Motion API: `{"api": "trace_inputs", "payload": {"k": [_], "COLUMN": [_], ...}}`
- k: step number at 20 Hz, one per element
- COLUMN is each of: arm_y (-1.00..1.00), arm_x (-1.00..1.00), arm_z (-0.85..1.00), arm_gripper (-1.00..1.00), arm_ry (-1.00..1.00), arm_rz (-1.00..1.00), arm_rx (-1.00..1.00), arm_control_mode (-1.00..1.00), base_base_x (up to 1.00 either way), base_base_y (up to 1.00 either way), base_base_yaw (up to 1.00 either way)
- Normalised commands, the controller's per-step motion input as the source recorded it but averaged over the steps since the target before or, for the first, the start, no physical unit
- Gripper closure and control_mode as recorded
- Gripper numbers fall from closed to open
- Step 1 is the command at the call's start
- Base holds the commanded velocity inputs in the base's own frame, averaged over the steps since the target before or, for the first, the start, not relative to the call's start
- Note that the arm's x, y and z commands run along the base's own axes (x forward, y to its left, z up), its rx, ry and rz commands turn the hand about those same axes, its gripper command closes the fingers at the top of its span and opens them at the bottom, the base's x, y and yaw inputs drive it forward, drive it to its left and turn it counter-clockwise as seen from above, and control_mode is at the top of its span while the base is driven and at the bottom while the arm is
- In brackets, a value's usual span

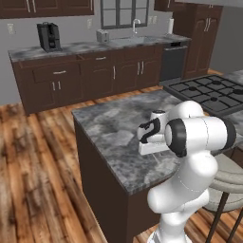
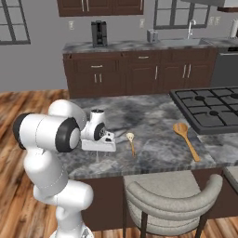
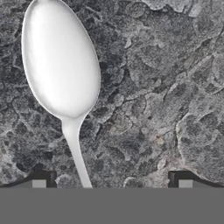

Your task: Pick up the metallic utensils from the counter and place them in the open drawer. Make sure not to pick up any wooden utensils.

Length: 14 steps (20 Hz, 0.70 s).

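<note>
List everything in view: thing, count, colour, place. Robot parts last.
metal spoon: one, silver-white, flat on the counter under the hand
wooden utensils: two, tan, on the counter; small one by the hand, larger spoon near the cooktop
counter: one, grey marbled top, dark brown sides
cooktop: one, black, set in the counter
coffee machine: one, black, back counter
sink tap: one, silver, back counter
stools: two, grey, before the counter
hand: one, white, open, fingertips astride the spoon's handle
</note>
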Motion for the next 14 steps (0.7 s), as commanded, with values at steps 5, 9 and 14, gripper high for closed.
{"api": "trace_inputs", "payload": {"k": [5,9,14], "arm_y": [0.18,0.19,0.10], "arm_x": [0.00,0.00,0.00], "arm_z": [-0.27,-0.26,-0.23], "arm_gripper": [1.00,1.00,1.00], "arm_ry": [0.00,0.00,0.01], "arm_rz": [0.00,0.00,0.00], "arm_rx": [0.00,0.00,0.00], "arm_control_mode": [-1.00,-1.00,-1.00], "base_base_x": [0.00,0.00,0.00], "base_base_y": [0.00,0.00,0.00], "base_base_yaw": [0.00,0.00,0.00]}}
